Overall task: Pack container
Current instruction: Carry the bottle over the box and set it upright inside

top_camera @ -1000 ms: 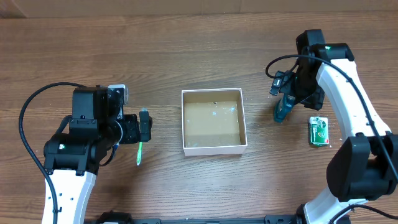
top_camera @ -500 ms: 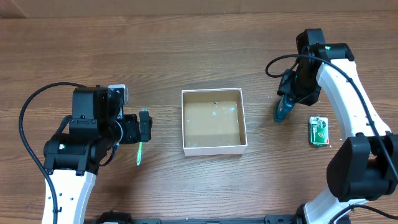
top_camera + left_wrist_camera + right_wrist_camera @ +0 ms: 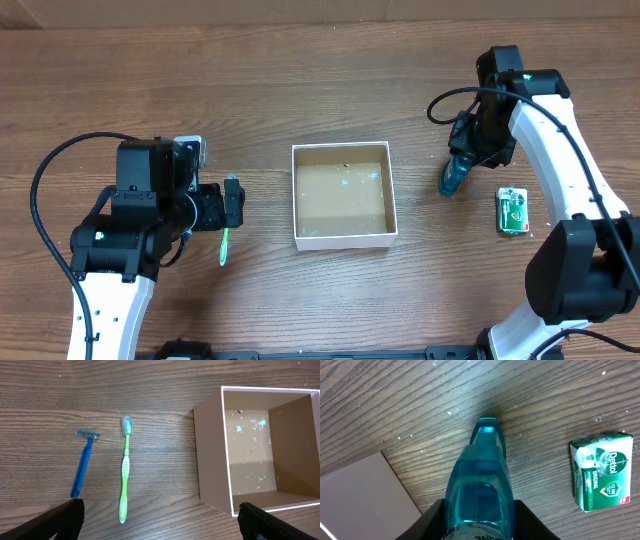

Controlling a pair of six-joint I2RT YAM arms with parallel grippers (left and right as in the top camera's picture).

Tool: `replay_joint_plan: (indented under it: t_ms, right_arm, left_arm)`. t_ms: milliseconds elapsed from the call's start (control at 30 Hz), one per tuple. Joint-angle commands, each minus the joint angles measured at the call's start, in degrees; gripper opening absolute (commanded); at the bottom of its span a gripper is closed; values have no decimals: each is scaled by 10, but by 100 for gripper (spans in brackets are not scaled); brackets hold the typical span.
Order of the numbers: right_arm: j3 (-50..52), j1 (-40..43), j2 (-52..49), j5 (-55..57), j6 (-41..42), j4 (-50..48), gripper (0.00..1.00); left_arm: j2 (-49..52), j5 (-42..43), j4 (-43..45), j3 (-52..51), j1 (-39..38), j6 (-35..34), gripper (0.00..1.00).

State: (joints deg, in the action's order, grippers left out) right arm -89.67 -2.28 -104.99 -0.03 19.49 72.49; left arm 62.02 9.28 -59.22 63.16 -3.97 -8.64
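Count was 1 container (image 3: 341,236), 1 green toothbrush (image 3: 125,467), 1 blue razor (image 3: 82,464), 1 teal bottle (image 3: 480,485) and 1 green soap packet (image 3: 513,211). That was 5 items, one of each kind. There were 2 arms, each with 1 gripper: left gripper (image 3: 233,204) and right gripper (image 3: 479,527), so 2 grippers total.

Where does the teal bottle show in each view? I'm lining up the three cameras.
Overhead: teal bottle at right, between the container and the green soap packet.
Left wrist: not in it; the container fills the right side.
Right wrist: bottle at centre bottom, seen from above.
Shared landmark: the container; its pale corner sits lower left in the right wrist view.
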Motion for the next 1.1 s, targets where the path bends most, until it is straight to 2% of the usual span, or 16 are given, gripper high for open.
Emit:
replay_joint_plan:
  t_ms: [0,233,333,400,600,767,1067]
  right_arm:
    - [-14,1,4,2,1,2,4]
    - [-125,-56,79,38,-2,73,4]
    - [-177,-131,127,38,-1,95,4]
    - [-195,-210,146,38,5,96,4]
    - [-199,-369,123,38,46,63,4]
    - [-193,-384,49,38,76,37,4]
    - [-190,-385,-90,12,78,-21,4]
  left_arm:
    - [0,6,-2,16,6,9,100]
    - [0,6,-1,16,6,9,100]
    - [0,6,-1,16,6,9,100]
    - [0,6,-1,16,6,9,100]
    - [0,6,-1,16,6,9,100]
    - [0,6,-2,16,6,9,100]
    - [0,6,-1,16,6,9,100]
